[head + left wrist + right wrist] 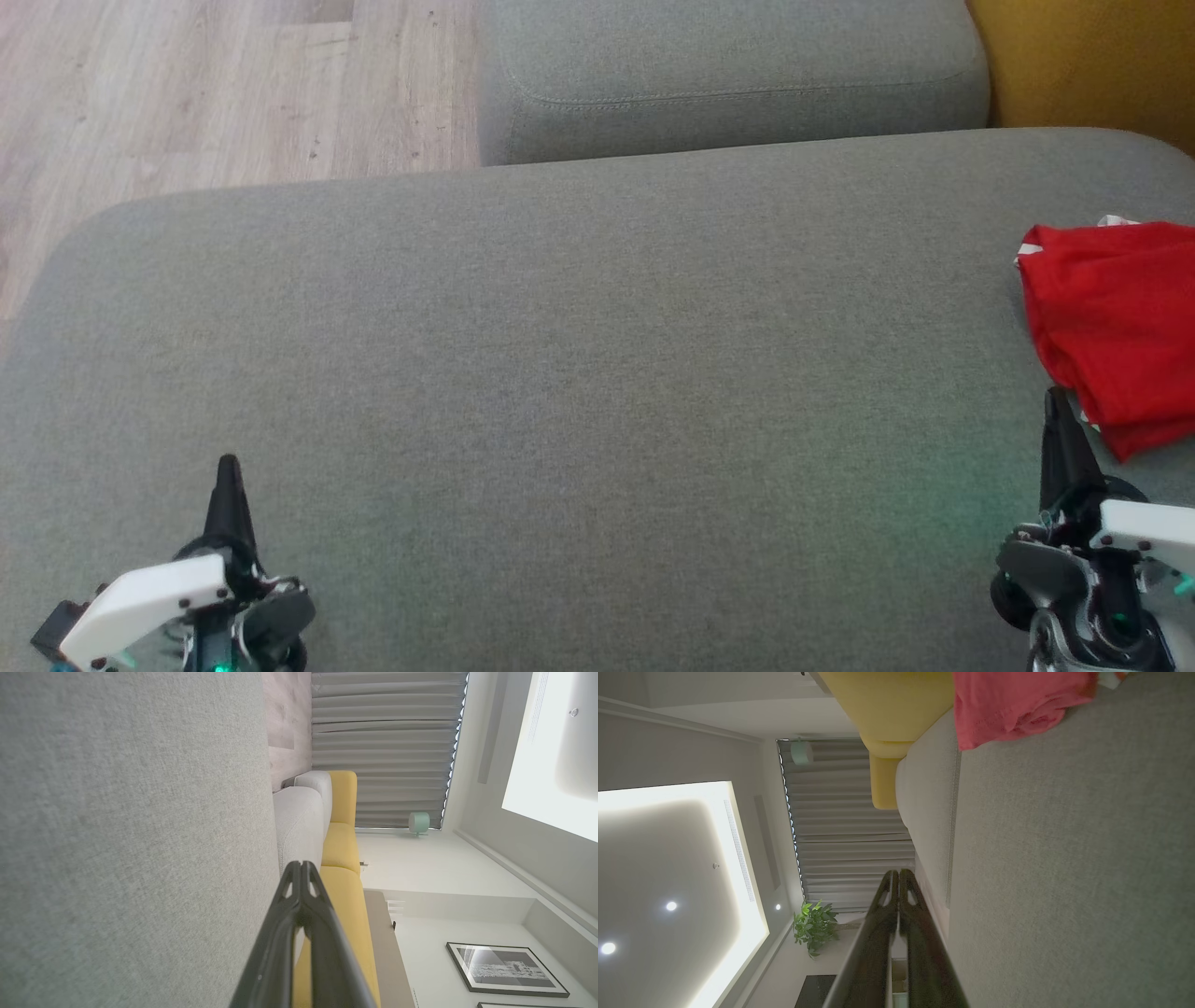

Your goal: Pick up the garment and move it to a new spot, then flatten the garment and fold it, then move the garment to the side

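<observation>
**Head view: garment lying far right, both arms sitting low**

Head view is showing the red garment [1111, 327] lying on the grey seat [560, 355] at the far right, with part of it running out of the picture. The right fingers [1057, 411] are pressed together and pointing up just beside its near corner; I cannot tell whether they are touching it. The left fingers [229, 476] are also pressed together, sitting well apart from it at the lower left over bare seat.

What is worrying me, as a judgement only:
- With the right fingers together, any push forward is likely to be shoving the cloth into a heap rather than gripping it.
- The cloth is looking thin and layered, so a pinch may be catching just the top layer and pulling the stack open.
- A pinch pressed too low may be biting into the seat fabric as well.
- The left arm is facing a long reach, so a two-handed lift may be coming up lopsided.

As for looks, the garment is lying in a loose, rumpled stack, with soft creases and bits of white trim [1027, 250] peeking out at the corner. The right wrist view is showing its edge [1008, 704] drooping in soft folds beside the yellow cushion [892, 704].
</observation>
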Motion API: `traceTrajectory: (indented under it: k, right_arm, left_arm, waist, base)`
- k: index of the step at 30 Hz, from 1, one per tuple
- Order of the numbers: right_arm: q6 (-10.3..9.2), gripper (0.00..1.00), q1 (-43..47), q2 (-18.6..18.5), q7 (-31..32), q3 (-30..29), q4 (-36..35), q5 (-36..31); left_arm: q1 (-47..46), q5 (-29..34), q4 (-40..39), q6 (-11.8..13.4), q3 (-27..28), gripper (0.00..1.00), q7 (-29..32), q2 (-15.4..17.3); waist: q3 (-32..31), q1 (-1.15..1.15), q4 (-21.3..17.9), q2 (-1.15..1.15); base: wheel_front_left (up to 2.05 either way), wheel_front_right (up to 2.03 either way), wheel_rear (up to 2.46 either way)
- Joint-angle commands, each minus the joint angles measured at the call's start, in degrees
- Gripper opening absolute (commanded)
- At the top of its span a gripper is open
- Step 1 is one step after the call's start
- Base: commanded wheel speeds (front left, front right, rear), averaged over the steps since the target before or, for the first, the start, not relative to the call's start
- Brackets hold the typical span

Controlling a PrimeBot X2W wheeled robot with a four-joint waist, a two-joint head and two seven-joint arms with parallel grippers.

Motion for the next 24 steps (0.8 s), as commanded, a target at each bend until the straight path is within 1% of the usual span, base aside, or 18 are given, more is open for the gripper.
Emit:
traceTrajectory:
  k: [1, 24]
  right_arm:
    - [-0.04, 0.00, -2.7, -0.1, 0.4, 1.0, -1.9, -0.1]
    - [-0.04, 0.00, -2.8, 0.2, 0.7, 0.6, -1.8, -0.4]
  left_arm:
    - [-2.9, 0.4, -1.6, -0.4, 2.1, 0.00, 0.2, 0.4]
    - [-2.9, 0.7, -1.6, -0.4, 2.5, 0.00, 0.5, 0.1]
  waist:
    - [0.0, 0.00, 0.0, 0.00]
    - [0.0, 0.00, 0.0, 0.00]
  base:
    - [0.00, 0.00, 0.00]
    - [0.00, 0.00, 0.00]
